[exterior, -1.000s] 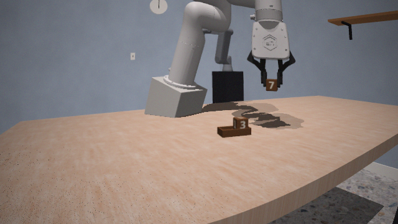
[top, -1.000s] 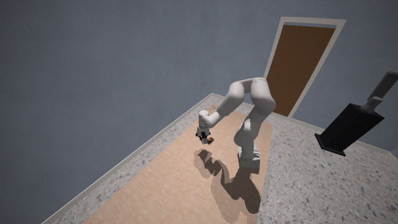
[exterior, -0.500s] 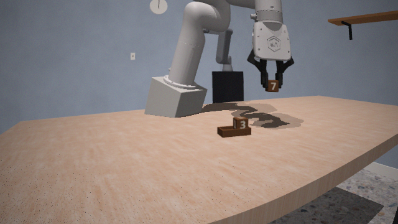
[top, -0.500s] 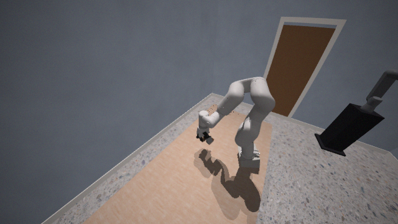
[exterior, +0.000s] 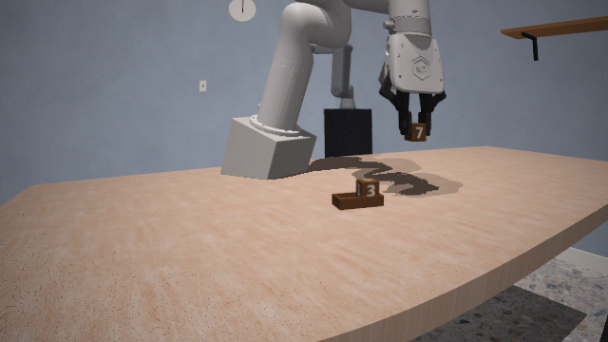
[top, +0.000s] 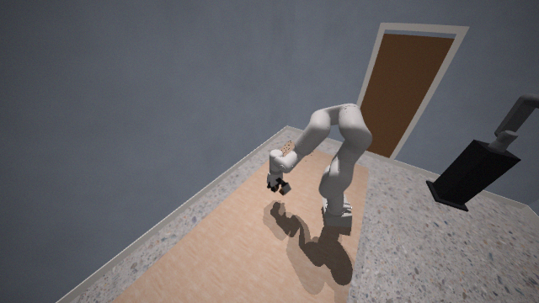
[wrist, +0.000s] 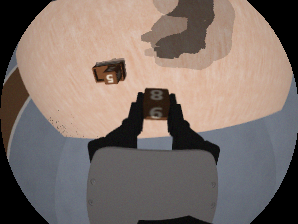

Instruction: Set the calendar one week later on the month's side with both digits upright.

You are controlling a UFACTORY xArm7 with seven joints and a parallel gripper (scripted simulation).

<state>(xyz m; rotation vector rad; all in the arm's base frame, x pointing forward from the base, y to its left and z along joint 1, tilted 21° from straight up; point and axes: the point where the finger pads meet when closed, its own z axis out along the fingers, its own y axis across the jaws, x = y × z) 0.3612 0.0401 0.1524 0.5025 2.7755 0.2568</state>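
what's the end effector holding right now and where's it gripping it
The end effector holds a brown numbered cube, gripped by two opposite sides.

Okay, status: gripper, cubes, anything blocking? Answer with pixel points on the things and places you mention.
Gripper [top: 285, 188] [exterior: 415, 128] [wrist: 156, 101] shut on one cube [exterior: 417, 132] [wrist: 156, 104], aloft. Other cube [exterior: 368, 189] [wrist: 111, 77] in tray [exterior: 358, 203] [wrist: 100, 75], beside an open slot. Nothing seen blocking between them.

White rounded arm [top: 307, 135] [exterior: 294, 71], hexagonal logo, black-fingered end effector [top: 275, 185] [exterior: 416, 130] [wrist: 156, 101]

Table [top: 219, 236] [exterior: 199, 247] [wrist: 65, 60] under one brown tray [exterior: 357, 202] [wrist: 123, 69].
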